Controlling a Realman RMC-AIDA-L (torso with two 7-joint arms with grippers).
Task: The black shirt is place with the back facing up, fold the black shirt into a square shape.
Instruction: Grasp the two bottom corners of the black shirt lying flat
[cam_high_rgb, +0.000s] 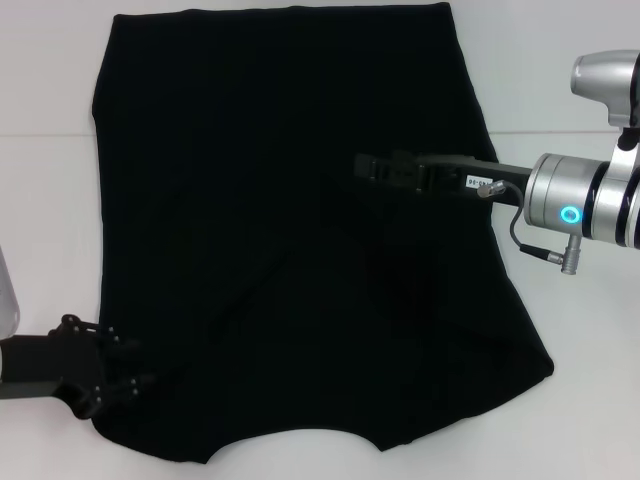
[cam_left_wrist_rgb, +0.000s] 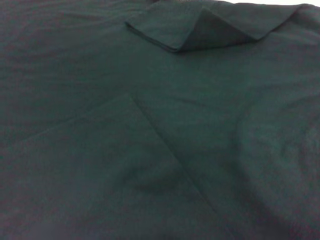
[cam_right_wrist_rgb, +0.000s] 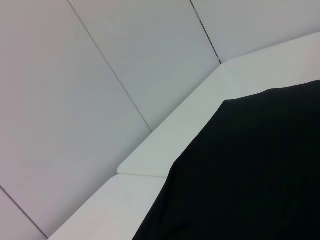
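Note:
The black shirt (cam_high_rgb: 290, 230) lies spread flat on the white table (cam_high_rgb: 50, 200), plain side up with no print showing. Diagonal fold edges cross its near half. My left gripper (cam_high_rgb: 140, 365) sits at the shirt's near left corner, right at the fabric's edge. My right gripper (cam_high_rgb: 362, 166) reaches in from the right and hovers over the shirt's middle right. The left wrist view is filled with the shirt (cam_left_wrist_rgb: 150, 150), showing a folded-over flap (cam_left_wrist_rgb: 200, 25) and a diagonal crease. In the right wrist view one shirt (cam_right_wrist_rgb: 260, 175) edge lies on the table.
White table (cam_right_wrist_rgb: 165, 140) surface borders the shirt on the left and right. Pale wall panels (cam_right_wrist_rgb: 100, 75) rise beyond the table's far edge. The right arm's silver wrist (cam_high_rgb: 580, 205) with a blue light hangs beside the shirt's right edge.

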